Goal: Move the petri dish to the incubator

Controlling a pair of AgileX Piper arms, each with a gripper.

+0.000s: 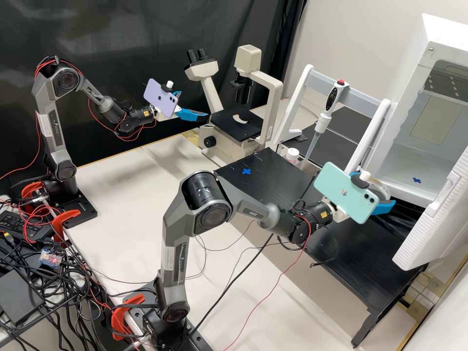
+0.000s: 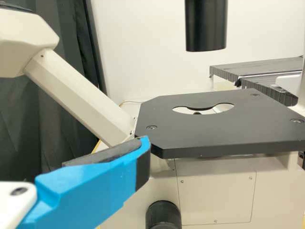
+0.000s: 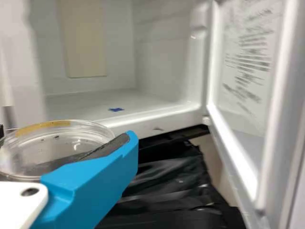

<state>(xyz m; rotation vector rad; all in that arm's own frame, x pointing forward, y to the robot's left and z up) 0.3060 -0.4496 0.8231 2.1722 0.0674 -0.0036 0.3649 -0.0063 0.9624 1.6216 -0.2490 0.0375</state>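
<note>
right pincer [image 1: 385,191] gripping petri dish [image 3: 76,142], held level outside the open incubator [image 3: 162,57], likely to slide straight in. left pincer [image 1: 195,105] open, parked near microscope [image 1: 226,127], probably unneeded.

Over there, both arms [image 1: 173,251] are dark grey, with round black joint caps [image 1: 213,218], thin red cables [image 1: 45,62] and a small orange label [image 1: 323,214] near each wrist. Their white end effectors [image 1: 195,104] have bright blue, black-padded fingers [image 2: 90,188].

Lab, binocular microscope [image 1: 237,125], red-topped pipette [image 1: 323,123], white incubator [image 1: 431,117] with door open, clear petri dish [image 3: 62,139]
</note>
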